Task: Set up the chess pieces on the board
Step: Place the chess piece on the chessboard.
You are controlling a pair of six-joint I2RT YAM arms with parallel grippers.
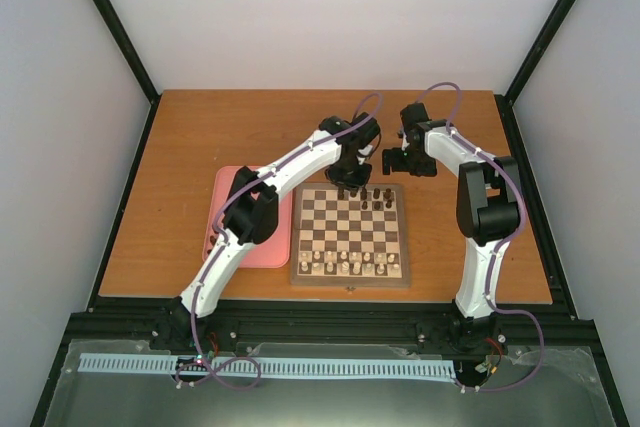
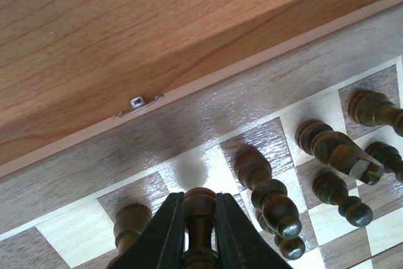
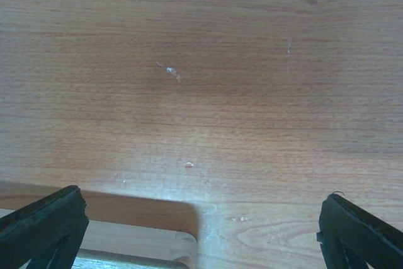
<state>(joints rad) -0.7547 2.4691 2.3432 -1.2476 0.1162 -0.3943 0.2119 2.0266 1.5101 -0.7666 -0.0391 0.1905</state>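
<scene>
Brown wooden table (image 1: 180, 147) carries the square checkered wooden chessboard (image 1: 350, 276). Over its far row the left gripper (image 2: 199, 203) pinches one small dark brown chess piece (image 2: 199, 222), upright. I judge the placing step next needs lowering and release. The right gripper (image 3: 201, 194) hangs wide open, empty.

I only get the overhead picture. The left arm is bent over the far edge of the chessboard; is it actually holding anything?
Observer: Yes. Its wrist camera shows the left gripper shut on a dark piece, upright between the fingers.
Operator: Is there room around it?
Observer: Little. Neighbouring dark pieces stand close on both sides, on the rows next to the border of the board.
Operator: And the other arm's claw?
Observer: The right gripper is wide open with nothing between its fingers, above the wooden table.
</scene>
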